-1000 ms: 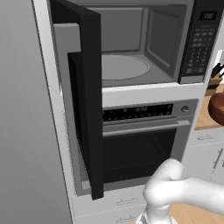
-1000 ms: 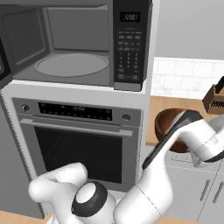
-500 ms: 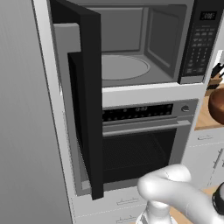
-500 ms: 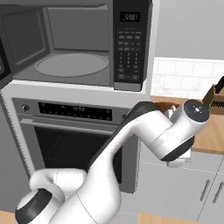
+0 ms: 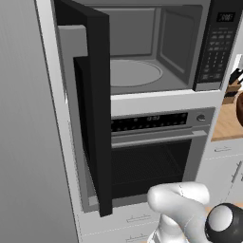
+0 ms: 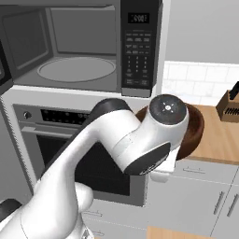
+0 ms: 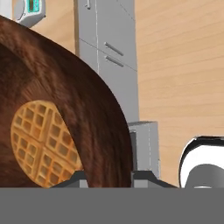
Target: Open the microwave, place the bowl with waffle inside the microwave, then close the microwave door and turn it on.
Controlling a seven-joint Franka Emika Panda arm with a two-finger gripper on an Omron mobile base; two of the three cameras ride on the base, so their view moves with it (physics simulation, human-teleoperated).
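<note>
Wooden table (image 6: 219,140) beside the oven: a knife block (image 6: 230,106) is seen standing on it, near the tiled wall.

Glossy white rounded arm links (image 6: 93,154), dark grey joint bands, round grey end cap with small screws, possibly four

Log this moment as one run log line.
door: open | cavity: empty | gripper: shut on bowl rim | waffle: in bowl

No legible text, not even on the microwave (image 6: 84,46) keypad or display.
</note>
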